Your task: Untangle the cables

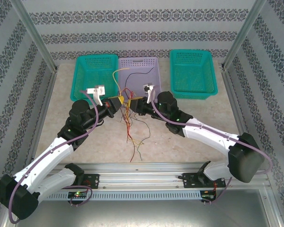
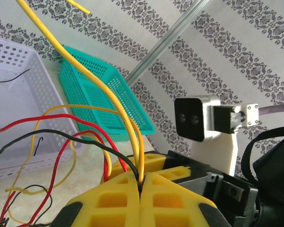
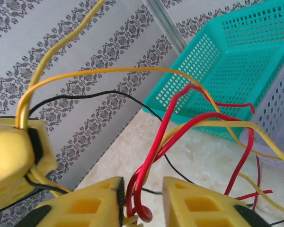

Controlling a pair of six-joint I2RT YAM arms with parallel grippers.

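The cables (image 1: 128,115) hang as a tangle of red, yellow, orange and black wires between my two grippers, above the table in front of the baskets, with loose ends trailing toward the near edge. My left gripper (image 1: 117,100) is shut on a yellow, an orange and a black cable (image 2: 130,135), pinched at its fingertips (image 2: 141,185). Close to its right is my right gripper (image 1: 132,102). It stands open (image 3: 143,189), and a loop of red cable (image 3: 151,156) sits in the gap against its left finger. One yellow cable (image 1: 115,75) arcs up over the purple basket.
Three baskets stand at the back: teal (image 1: 87,85), purple (image 1: 154,64) with a black wire lying in it, and teal (image 1: 193,92). Patterned walls and metal posts enclose the table. The grippers nearly touch each other.
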